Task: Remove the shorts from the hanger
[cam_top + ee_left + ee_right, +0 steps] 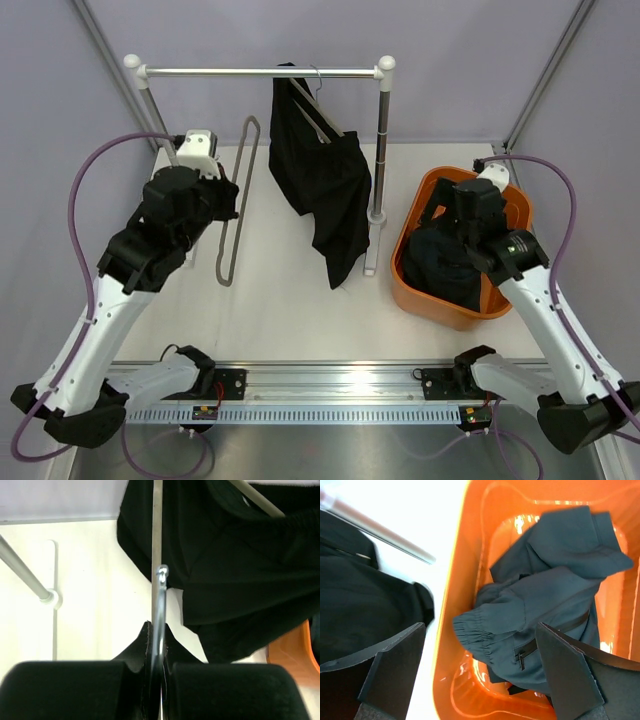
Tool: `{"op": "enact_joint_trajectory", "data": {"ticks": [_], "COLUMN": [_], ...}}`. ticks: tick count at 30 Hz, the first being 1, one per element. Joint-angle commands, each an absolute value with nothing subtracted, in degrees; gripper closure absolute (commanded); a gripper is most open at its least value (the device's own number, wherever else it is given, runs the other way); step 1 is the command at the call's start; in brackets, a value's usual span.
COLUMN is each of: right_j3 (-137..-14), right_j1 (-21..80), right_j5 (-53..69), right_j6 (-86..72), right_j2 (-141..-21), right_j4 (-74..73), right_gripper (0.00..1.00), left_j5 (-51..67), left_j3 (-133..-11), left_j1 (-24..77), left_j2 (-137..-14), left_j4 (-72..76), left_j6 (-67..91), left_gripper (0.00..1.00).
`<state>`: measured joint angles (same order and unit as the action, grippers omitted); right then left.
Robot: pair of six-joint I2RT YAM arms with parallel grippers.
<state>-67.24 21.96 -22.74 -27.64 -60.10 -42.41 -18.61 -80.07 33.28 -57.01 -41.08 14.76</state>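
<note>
One pair of black shorts [320,180] hangs limp from a hanger [316,82] hooked on the rack's bar; it also shows in the left wrist view [240,565] and at the left edge of the right wrist view [360,595]. A second, dark navy pair [555,595] lies crumpled in the orange bin [412,285]. My left gripper [222,200] is left of the hanging shorts, shut on a thin bare grey wire hanger [161,600], which runs edge-on up from the jaws. My right gripper [480,645] is open and empty above the shorts in the bin.
The rack's bar [260,72] spans the back on two posts; the right post [380,150] stands between the hanging shorts and the bin. The left post's white foot [52,600] lies left of my left gripper. Grey walls close in the back and sides.
</note>
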Motion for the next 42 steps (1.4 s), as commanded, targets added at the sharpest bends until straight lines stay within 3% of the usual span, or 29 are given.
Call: {"op": "enact_joint_trajectory", "data": {"ticks": [1,9,12,23,42], "right_j3": [-70.0,-69.1,-68.3,-66.4,-65.8], "right_j1": [21.9,21.9,21.9,21.9,21.9], "right_j5": [-20.1,-13.2,-11.3,-6.7,-1.4], "right_j6": [-27.0,-26.4,-25.9,-24.3,-22.7], "right_j2": [-56.3,-51.9,-51.0,-49.0,-50.2], "right_j4": [-41.3,-40.0,-39.2,-36.3,-33.1], "right_gripper": [0.01,0.01,0.01,0.01,0.00], "left_j5": [-8.7,22.9,28.1,28.4,23.7], "left_j3": [-87.2,-95.7,-97.5,-111.0,-116.1], "left_j1": [26.2,7.3,4.1,1.4,1.6], "left_j2": [-60.6,-70.4,-74.3,-85.6,-90.8], "left_j4": [-42.9,-38.5,-35.8,-37.3,-31.4], "left_j6": [14.1,15.2,17.0,15.6,16.3], "left_gripper": [1.00,1.00,1.00,1.00,1.00]}}
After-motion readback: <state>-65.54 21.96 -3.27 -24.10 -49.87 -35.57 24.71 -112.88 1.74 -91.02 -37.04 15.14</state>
